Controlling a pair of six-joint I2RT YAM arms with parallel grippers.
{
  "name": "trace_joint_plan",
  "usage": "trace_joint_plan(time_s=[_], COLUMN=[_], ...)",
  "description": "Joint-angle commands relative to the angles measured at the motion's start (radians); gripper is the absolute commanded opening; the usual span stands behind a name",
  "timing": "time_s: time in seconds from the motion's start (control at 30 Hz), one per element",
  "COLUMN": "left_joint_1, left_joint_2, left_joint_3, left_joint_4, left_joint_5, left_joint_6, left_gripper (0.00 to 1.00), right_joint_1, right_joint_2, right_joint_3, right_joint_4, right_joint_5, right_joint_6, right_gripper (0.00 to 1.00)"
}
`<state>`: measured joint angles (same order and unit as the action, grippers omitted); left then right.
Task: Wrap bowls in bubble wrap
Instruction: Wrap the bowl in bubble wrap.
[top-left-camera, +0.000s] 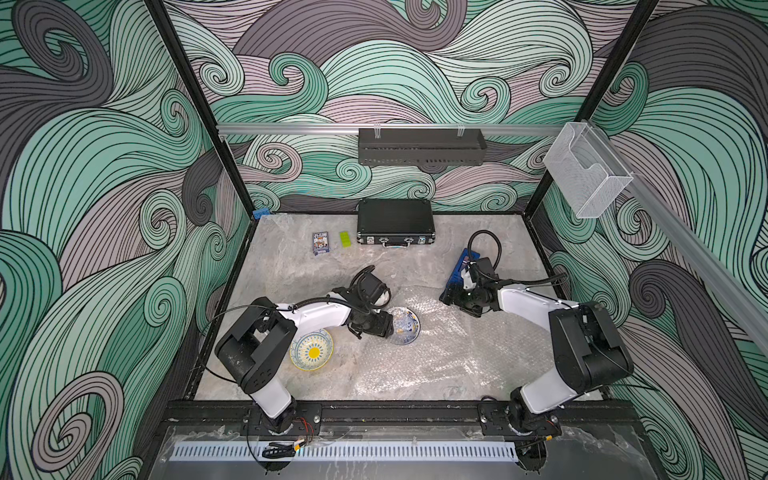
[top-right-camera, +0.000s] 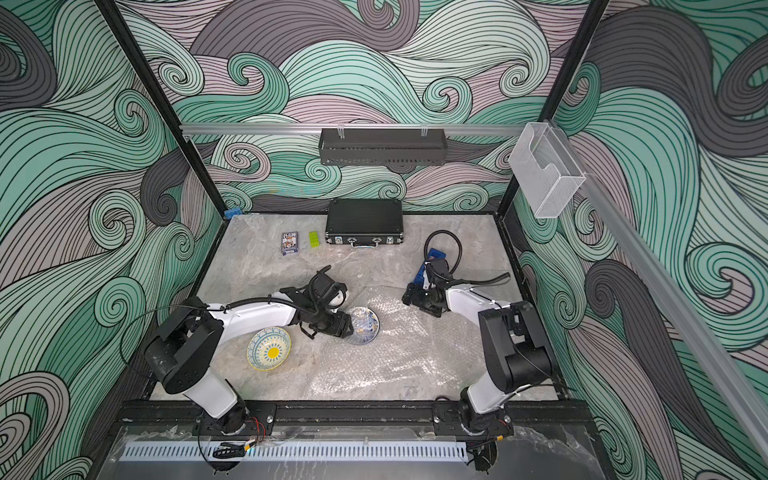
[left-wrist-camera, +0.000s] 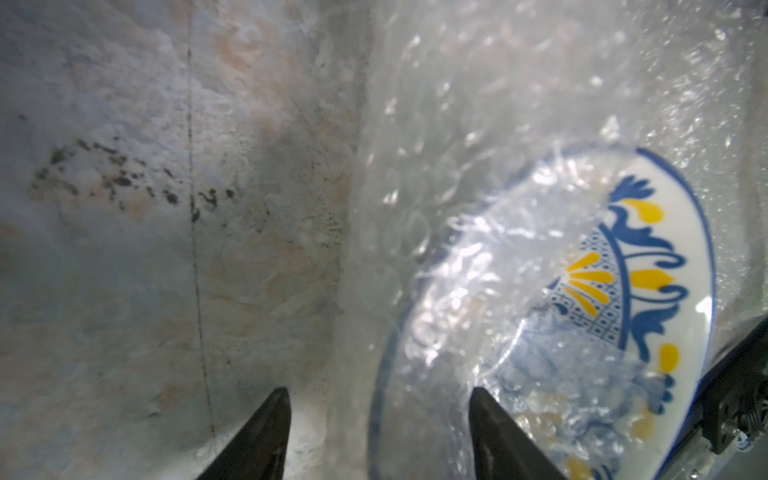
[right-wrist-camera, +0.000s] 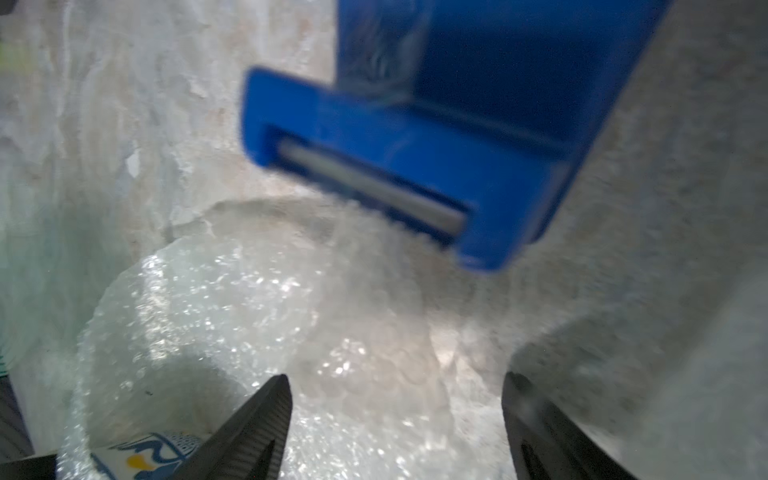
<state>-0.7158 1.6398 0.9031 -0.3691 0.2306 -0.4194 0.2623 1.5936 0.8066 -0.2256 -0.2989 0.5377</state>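
Two arms over a marbled worktop (top-left-camera: 291, 270), seen from above and from each wrist.

**Left hand** (top-left-camera: 390, 327) (top-right-camera: 348, 325) (left-wrist-camera: 376, 419): the fingers (left-wrist-camera: 266, 436) are spread and clamp nothing. The darker blue bowl (top-left-camera: 409, 326) (top-right-camera: 368, 326) (left-wrist-camera: 648, 266) lies at the fingertips. Its near rim passes between the two fingers, so one finger is over the bowl and the other over bare worktop.

**Bubble wrap** (top-left-camera: 453, 357) (top-right-camera: 415, 357) (left-wrist-camera: 457, 104): the sheet is under this bowl, and a flap folds over much of its inside. A patterned stretch of the bowl is left bare.

**Cream bowl** (top-left-camera: 312, 352) (top-right-camera: 269, 350): it has a yellow rim and sits upright behind the left hand, beside that arm's forearm.

**Right hand** (top-left-camera: 448, 297) (top-right-camera: 409, 297) (right-wrist-camera: 397, 419): the fingers are spread and hold nothing, low over a raised corner of the bubble wrap (right-wrist-camera: 232, 307). The darker bowl (right-wrist-camera: 141, 457) is apart from this hand, off to one side across the sheet. A blue plastic object (top-left-camera: 459, 268) (top-right-camera: 430, 259) (right-wrist-camera: 415, 137) lies just ahead of the fingertips, with its nearer end touching the wrap.
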Motion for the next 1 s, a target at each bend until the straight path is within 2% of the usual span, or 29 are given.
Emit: trace_joint_plan(time_s=[0.0,0.27,0.37,0.53,0.6,0.73,0.97], left_joint_1=[-0.006,-0.007,-0.006,-0.007,-0.006,-0.005,-0.006], left_joint_2=[-0.017,-0.010,-0.009,-0.012,-0.015,-0.011,-0.012], left_joint_3=[0.008,0.010,0.010,0.006,0.000,0.001,0.003], left_joint_4=[0.009,0.008,0.009,0.007,0.013,0.012,0.013], left_joint_5=[0.015,0.009,0.010,0.009,0.009,0.012,0.009], left_joint_6=[-0.009,-0.008,-0.007,-0.009,-0.010,-0.009,-0.007], left_gripper=[0.67,0.67,0.66,0.66,0.66,0.65,0.65], right_joint_1=[-0.003,0.014,0.053,0.165,0.214,0.319,0.462], right_joint_2=[-0.012,-0.134,-0.182,-0.254,-0.280,-0.298,-0.178], right_joint_3=[0.010,-0.047,-0.068,-0.103,-0.118,-0.125,-0.092], right_joint_4=[0.085,0.116,0.106,0.114,0.130,0.134,0.139], right_joint_5=[-0.131,-0.204,-0.202,-0.198,-0.200,-0.200,-0.191], right_joint_6=[0.017,0.022,0.005,-0.024,-0.036,-0.084,-0.142], right_gripper=[0.75,0.39,0.20,0.04,0.00,0.00,0.00])
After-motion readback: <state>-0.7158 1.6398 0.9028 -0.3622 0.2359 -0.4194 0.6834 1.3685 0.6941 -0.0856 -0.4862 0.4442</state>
